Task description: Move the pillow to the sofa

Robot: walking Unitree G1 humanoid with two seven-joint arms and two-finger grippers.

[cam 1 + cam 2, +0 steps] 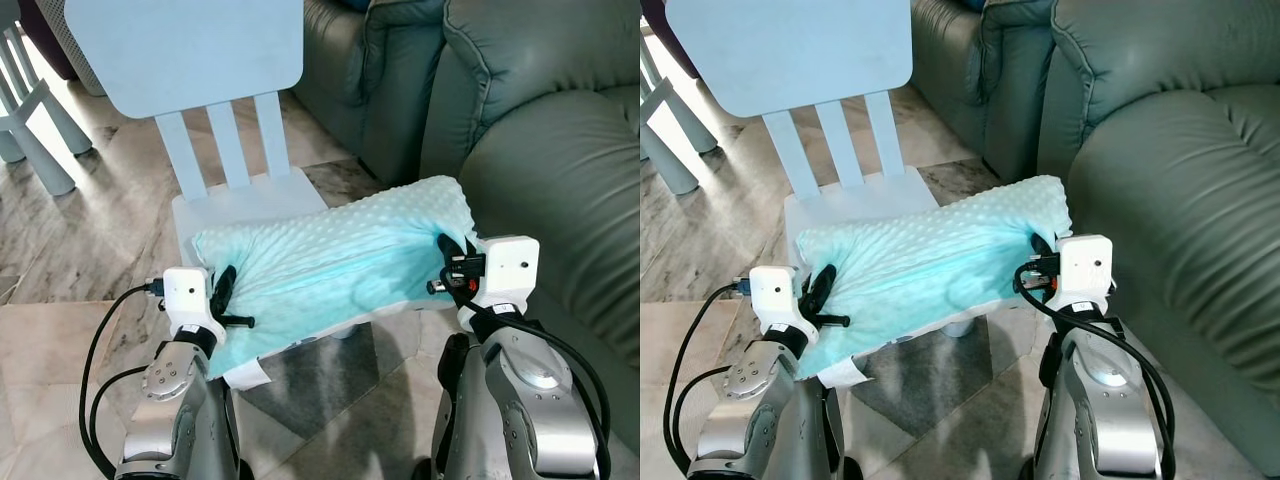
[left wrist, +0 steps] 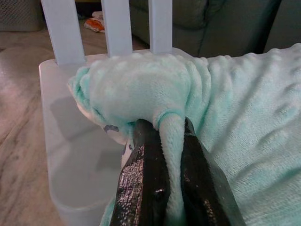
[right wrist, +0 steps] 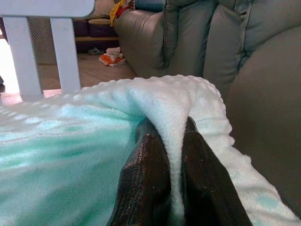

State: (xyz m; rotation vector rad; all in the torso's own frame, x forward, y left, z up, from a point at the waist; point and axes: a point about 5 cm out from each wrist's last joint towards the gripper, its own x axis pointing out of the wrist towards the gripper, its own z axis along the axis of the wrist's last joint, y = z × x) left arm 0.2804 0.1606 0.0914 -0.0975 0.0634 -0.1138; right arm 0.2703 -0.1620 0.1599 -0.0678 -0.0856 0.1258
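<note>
Two end effectors pinch pillow (image 1: 335, 265) ends: left end effector (image 1: 222, 300), right end effector (image 1: 452, 265). Long axis spans both, over chair (image 1: 250, 195). Sofa (image 1: 560, 190) lies rightward, nearer right arm.

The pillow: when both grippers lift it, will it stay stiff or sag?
Probably sag: the pillow bunches into folds where the left gripper and right gripper pinch it. It looks light, being plush. The pinched folds may slip.
</note>
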